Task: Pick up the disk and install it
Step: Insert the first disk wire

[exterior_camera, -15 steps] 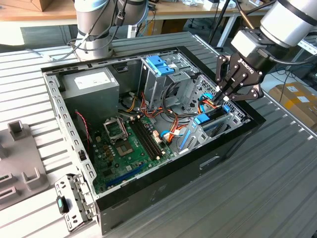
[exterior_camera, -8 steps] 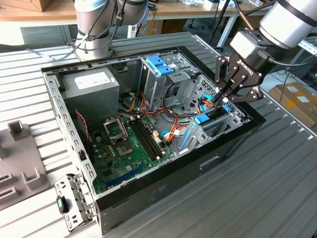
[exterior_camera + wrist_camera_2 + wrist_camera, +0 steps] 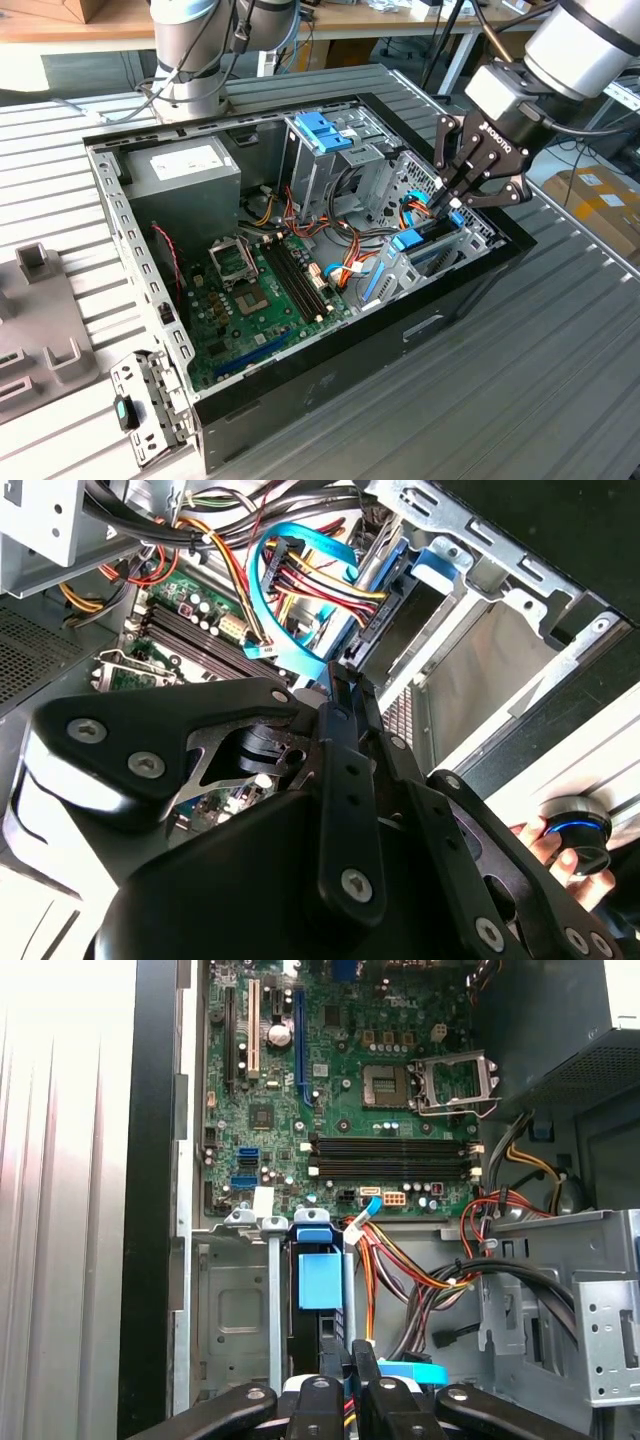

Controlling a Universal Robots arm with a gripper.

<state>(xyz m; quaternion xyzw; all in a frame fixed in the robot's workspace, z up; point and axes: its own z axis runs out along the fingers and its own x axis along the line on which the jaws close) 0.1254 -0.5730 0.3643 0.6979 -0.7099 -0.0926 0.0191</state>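
Right now I see the open computer case point(image 3: 300, 400) on the slatted table point(image 3: 560, 330), its motherboard point(image 3: 260, 290) exposed. My gripper point(image 3: 447, 203) hangs over the drive bay at the exterior view's right, fingers point(image 3: 366, 1375) nearly together beside a blue tab of the disk point(image 3: 318, 1280), which sits in the bay.

A ribbed grey metal table point(image 3: 560, 330) fills the foreground of the exterior view, lit brightly at the left and more dimly at the right. Behind it runs a wooden bench point(image 3: 90, 22) with dark space beneath, and cables point(image 3: 470, 20) hang near its legs. On the exterior view's right, cardboard boxes point(image 3: 600, 200) sit on the floor beside the table.
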